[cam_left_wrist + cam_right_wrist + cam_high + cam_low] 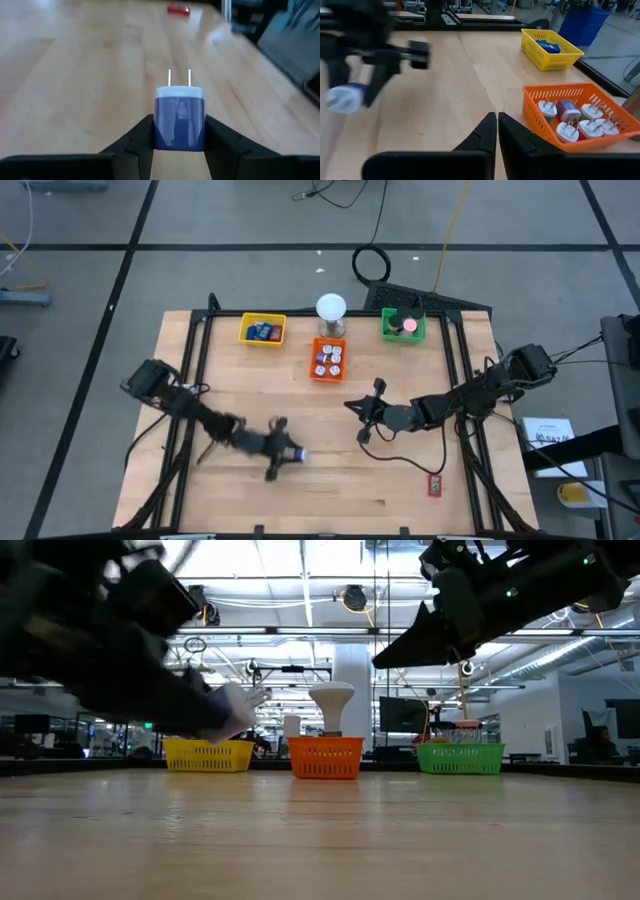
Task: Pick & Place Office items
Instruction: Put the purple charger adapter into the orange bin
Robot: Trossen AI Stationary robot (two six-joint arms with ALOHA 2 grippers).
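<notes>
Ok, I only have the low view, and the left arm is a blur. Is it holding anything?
Observer: Yes. The left gripper is shut on a blue charger with a white face. Its two prongs point away from the wrist.
Operator: And the right one?
Observer: The right gripper is shut and empty. It is above bare table in front of the orange tray.
Operator: What's in that tray? I only see its side.
Observer: Several white plug chargers and one purple one.
</notes>
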